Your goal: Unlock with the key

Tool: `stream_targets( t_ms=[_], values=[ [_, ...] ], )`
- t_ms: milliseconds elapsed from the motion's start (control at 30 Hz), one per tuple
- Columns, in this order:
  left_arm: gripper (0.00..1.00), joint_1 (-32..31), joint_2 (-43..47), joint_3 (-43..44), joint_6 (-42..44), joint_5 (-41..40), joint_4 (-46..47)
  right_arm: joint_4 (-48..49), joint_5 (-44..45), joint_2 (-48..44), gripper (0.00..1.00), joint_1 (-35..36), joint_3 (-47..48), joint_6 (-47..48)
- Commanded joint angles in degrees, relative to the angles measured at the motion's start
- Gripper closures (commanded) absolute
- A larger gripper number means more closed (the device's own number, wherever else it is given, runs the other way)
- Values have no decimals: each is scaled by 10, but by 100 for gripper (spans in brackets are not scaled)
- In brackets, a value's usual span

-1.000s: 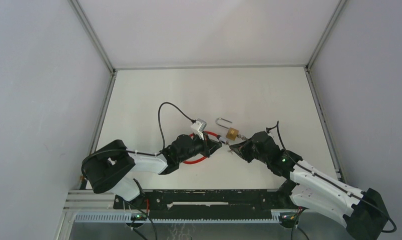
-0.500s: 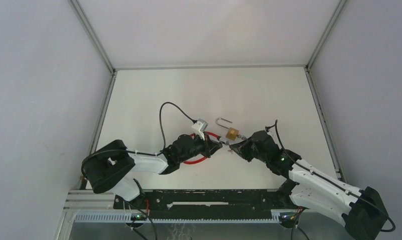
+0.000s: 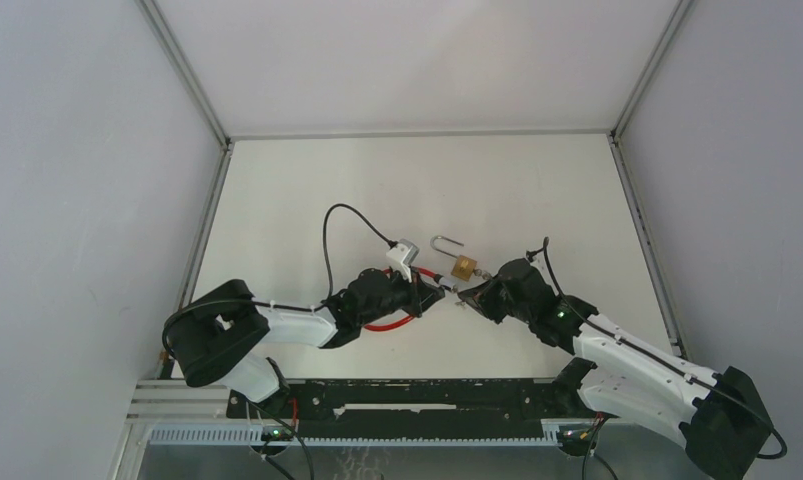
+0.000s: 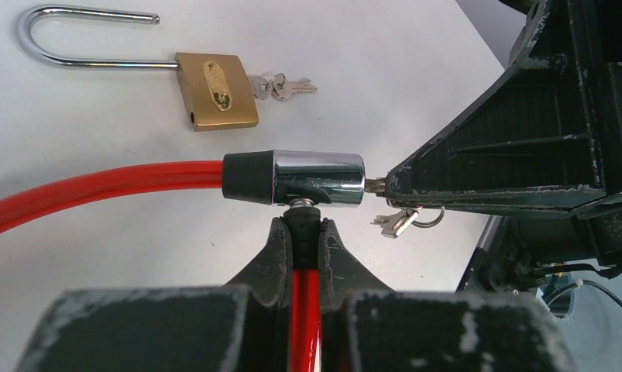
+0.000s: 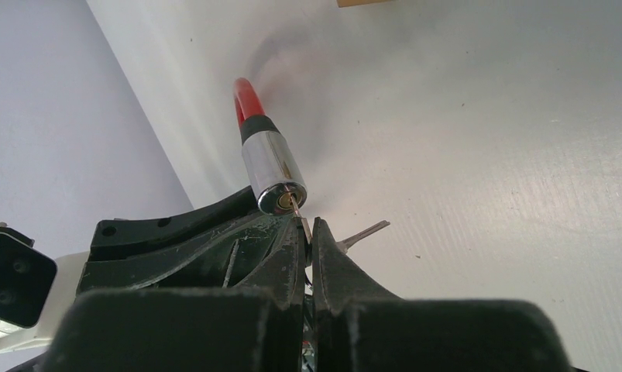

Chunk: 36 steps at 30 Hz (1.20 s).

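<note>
A red cable lock [image 3: 387,322] with a chrome lock barrel [image 4: 317,178] is held up over the table's middle. My left gripper [image 4: 302,229] is shut on the cable's black end just below the barrel, which also shows in the right wrist view [image 5: 273,169]. My right gripper [image 5: 308,226] is shut on a key [image 5: 295,204] whose tip sits in the barrel's keyhole. Spare keys on a ring [image 4: 404,220] hang under the right fingers [image 4: 493,174]. In the top view the two grippers meet tip to tip, left [image 3: 439,291] and right [image 3: 461,292].
A brass padlock [image 4: 216,91] with its steel shackle [image 4: 75,39] open lies behind the barrel, its own small keys [image 4: 280,86] beside it; it also shows in the top view [image 3: 463,266]. A black cable loops from the left wrist camera [image 3: 402,252].
The right forearm has crept slightly left, its fingertips hardly moving. The left arm's black cable loop has shifted a little right. The grips are unchanged.
</note>
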<state>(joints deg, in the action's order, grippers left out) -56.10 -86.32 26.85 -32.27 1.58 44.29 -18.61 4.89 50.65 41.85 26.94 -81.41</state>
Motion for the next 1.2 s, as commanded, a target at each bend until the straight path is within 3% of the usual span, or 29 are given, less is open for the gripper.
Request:
stream_targets(
  t_ms=[0,500,900,967,1033,1100,1167],
  values=[
    [100,-15,12,40,21,27,42,21,-8,3,100,-8,25,14],
    [100,-23,-2,18,-2,99,179,22,-73,-21,100,-38,25,44],
    [100,-29,16,30,15,173,177,43,-167,-52,100,-100,25,88],
    [100,-30,18,32,15,170,172,51,-185,-59,96,-111,25,96],
    [100,-31,21,34,14,149,155,49,-211,-65,84,-125,25,99],
    [100,-30,24,34,15,127,137,41,-230,-74,83,-139,25,101],
    [100,-30,24,33,14,115,135,31,-236,-88,89,-144,25,102]
  ],
)
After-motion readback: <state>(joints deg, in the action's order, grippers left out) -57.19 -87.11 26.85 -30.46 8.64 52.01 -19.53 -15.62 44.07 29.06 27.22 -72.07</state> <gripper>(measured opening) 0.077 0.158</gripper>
